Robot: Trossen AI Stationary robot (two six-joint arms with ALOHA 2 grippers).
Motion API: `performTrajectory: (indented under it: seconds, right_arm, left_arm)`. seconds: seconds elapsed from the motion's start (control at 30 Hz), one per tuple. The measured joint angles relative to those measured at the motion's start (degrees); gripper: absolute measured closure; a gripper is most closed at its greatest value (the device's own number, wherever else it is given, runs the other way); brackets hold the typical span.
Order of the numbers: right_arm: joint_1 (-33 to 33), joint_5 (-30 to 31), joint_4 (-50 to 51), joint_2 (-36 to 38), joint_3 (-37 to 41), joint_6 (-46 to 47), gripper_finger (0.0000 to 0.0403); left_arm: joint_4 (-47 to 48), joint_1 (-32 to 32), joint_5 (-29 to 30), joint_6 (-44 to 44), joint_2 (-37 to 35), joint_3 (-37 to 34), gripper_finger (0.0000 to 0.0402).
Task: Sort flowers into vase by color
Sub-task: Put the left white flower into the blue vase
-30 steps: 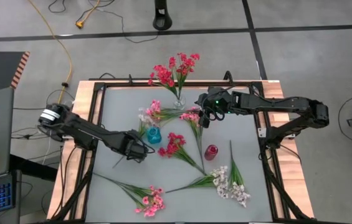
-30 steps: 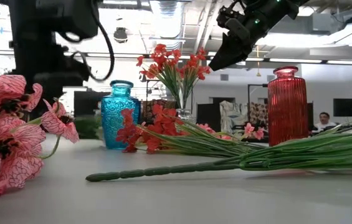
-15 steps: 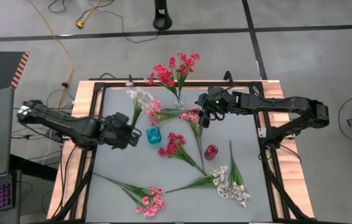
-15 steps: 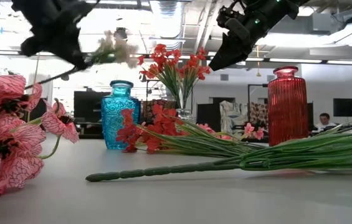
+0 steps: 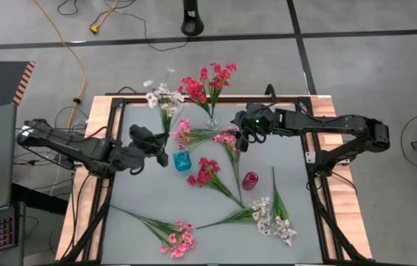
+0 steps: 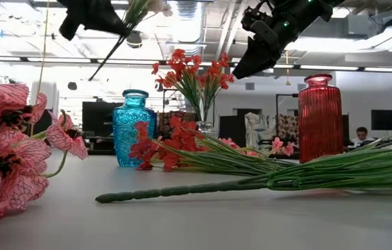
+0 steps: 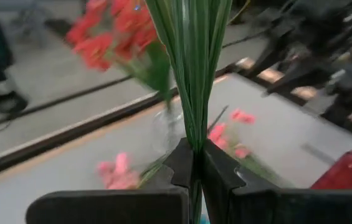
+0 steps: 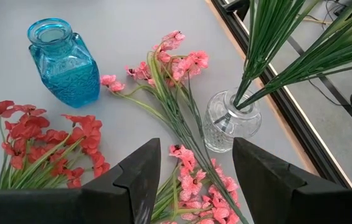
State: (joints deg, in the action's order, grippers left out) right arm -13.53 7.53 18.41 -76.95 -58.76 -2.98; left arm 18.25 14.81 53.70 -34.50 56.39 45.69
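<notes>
My left gripper is high over the table's left half and shut on a white-blossomed sprig. It also shows in the low view. My right gripper is open and empty, hovering over pink sprigs that lie flat on the table. A clear vase at the far edge holds red flowers by their stems. A blue vase and a red vase stand mid-table. A red sprig, a white sprig and a pink sprig lie flat on the table. My left gripper pinches the white sprig's bunch of green stems and leaves between its two fingers, which lie across the stems. The sprig is lifted clear of the table. Its blossoms point toward the far edge, and its thin stem end trails below the fingers.
The table has a wooden rim and a dark frame. The three vases and the lying sprigs fill the middle. There is bare grey surface at the near left and the far right. A person sits far off in the room.
My left gripper has risen from the table beside the blue vase and gone toward the far edge. It has carried the white sprig up with it. The sprig is now lifted clear, and its blossoms have swung toward the far edge.
</notes>
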Motion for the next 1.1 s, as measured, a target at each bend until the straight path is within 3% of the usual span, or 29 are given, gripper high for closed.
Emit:
performTrajectory:
  seconds: [0.23,0.47,0.73,1.1]
  right_arm:
    - [0.0,0.0,0.0,0.0,0.0,0.0,0.0176]
    - [0.0,0.0,0.0,0.0,0.0,0.0,0.0176]
    - [0.0,0.0,0.0,0.0,0.0,0.0,0.0176]
    - [0.0,0.0,0.0,0.0,0.0,0.1,0.0176]
  left_arm:
    - [-26.0,-0.4,-8.5,17.4,-0.1,-6.8,0.04]
    - [-40.6,-2.8,-12.0,23.5,-0.1,-14.2,0.04]
    - [-49.9,-7.0,-19.1,22.8,-0.1,-18.8,0.04]
    - [-45.6,-8.5,-23.7,24.0,-0.1,-18.9,0.0391]
